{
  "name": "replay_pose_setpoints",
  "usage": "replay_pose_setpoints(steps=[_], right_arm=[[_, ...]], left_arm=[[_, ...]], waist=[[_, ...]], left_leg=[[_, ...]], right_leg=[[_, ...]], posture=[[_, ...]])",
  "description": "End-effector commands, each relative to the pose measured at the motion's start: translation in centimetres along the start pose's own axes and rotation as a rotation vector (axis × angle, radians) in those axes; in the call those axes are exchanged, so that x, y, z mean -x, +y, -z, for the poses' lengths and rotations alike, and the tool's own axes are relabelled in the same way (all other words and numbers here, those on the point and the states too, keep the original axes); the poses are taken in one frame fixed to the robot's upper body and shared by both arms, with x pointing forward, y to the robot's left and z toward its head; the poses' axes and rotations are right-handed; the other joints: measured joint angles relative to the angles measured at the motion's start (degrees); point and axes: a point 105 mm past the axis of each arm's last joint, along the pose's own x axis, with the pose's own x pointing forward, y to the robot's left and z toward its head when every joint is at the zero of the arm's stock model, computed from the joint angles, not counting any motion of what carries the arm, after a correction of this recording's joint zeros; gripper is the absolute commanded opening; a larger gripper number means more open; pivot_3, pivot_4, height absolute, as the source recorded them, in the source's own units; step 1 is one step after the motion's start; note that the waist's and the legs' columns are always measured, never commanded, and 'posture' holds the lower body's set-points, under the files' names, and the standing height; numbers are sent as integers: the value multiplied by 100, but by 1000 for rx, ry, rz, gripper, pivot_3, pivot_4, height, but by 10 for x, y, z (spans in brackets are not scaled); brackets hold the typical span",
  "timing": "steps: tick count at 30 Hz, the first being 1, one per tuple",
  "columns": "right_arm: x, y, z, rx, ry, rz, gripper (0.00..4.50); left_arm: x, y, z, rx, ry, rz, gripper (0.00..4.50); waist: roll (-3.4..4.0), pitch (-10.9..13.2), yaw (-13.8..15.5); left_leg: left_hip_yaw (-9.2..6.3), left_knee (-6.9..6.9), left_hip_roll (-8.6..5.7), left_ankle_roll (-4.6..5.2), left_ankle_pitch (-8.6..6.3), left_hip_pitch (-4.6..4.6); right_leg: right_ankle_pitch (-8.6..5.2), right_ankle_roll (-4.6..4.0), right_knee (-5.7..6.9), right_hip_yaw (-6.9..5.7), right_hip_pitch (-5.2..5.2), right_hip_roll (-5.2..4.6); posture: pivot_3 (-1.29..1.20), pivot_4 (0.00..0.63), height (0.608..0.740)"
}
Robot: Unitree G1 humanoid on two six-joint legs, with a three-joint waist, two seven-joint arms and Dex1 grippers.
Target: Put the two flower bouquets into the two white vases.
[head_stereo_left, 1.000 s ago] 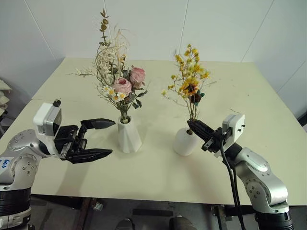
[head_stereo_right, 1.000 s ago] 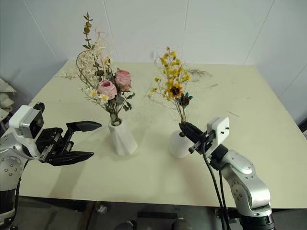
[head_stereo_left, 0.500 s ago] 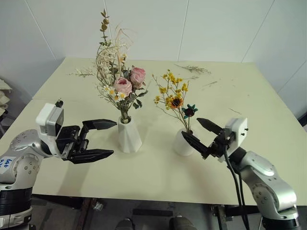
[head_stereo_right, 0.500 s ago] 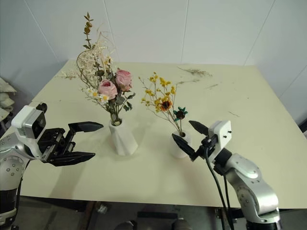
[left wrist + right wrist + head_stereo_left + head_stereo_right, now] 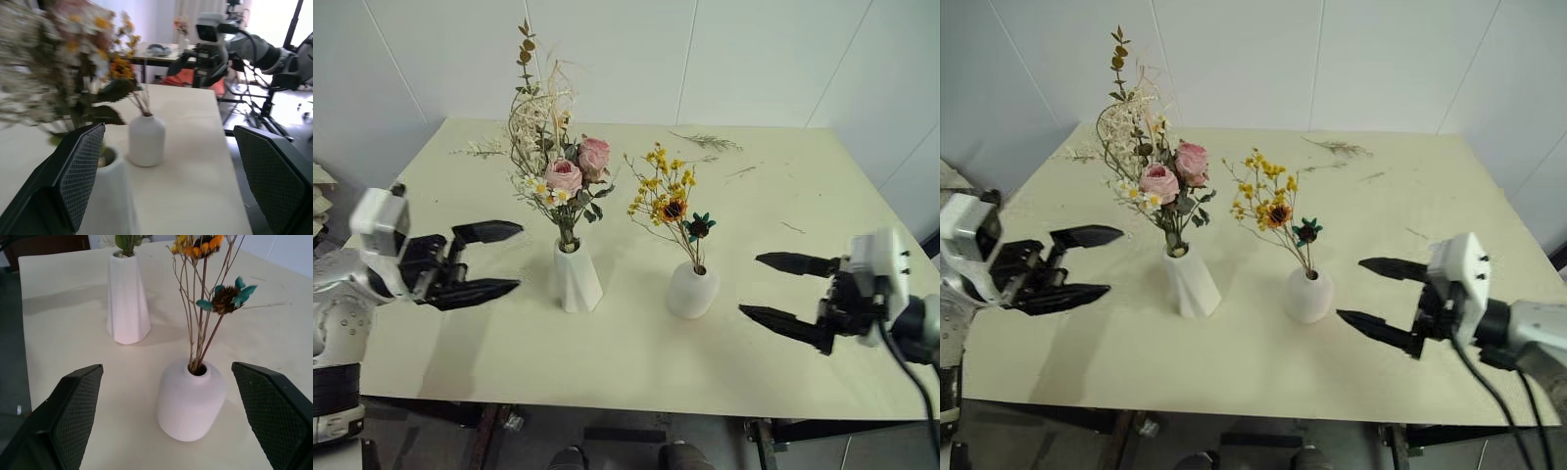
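**Even overhead light, one soft wrist picture**

You get bright, diffuse light in the head views, with soft shadows falling toward you on the pale cream matte table (image 5: 636,362). Your left wrist view blurs the big bunch of pink roses, daisies and grasses (image 5: 54,63) close to the lens, and a bright background washes out its far side. Your right wrist view keeps the short rounded white ceramic vase (image 5: 191,401) sharp.

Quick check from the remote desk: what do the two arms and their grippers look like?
Both arms are silver-grey metal. The left gripper and right gripper each have two black pointed fingers with mesh-textured pads and a white camera box at the wrist. A black cable runs along the right arm.
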Motion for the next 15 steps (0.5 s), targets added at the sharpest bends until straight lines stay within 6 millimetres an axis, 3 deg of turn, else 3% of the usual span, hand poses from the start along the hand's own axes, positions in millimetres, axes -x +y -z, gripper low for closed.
replay_pose_setpoints(steps=[1,4,11,15], right_arm=[[20,-8,-1,30,53,-11,4450],[32,-24,2,39,79,24,4450],[43,-38,10,49,95,91,4450],[38,-41,2,57,30,117,4450]], left_arm=[[25,-1,-6,-32,45,-61,4500],[39,1,-2,-32,72,-112,4500],[59,9,6,-46,115,-186,4500],[55,13,6,-62,101,-173,4500]], waist=[[0,0,10],[0,0,10],[0,1,10],[0,1,9]], left_leg=[[1,-1,-1,1,-1,-1],[6,-1,-1,2,-2,-1],[6,1,0,2,-1,0],[7,0,0,1,-1,-2]], right_leg=[[0,0,-3,0,0,-1],[0,0,-6,1,0,-3],[1,0,-3,1,-1,-2],[2,0,-3,1,-2,-3]], posture=[[0,150,740],[0,150,740],[0,150,740],[0,150,740]])
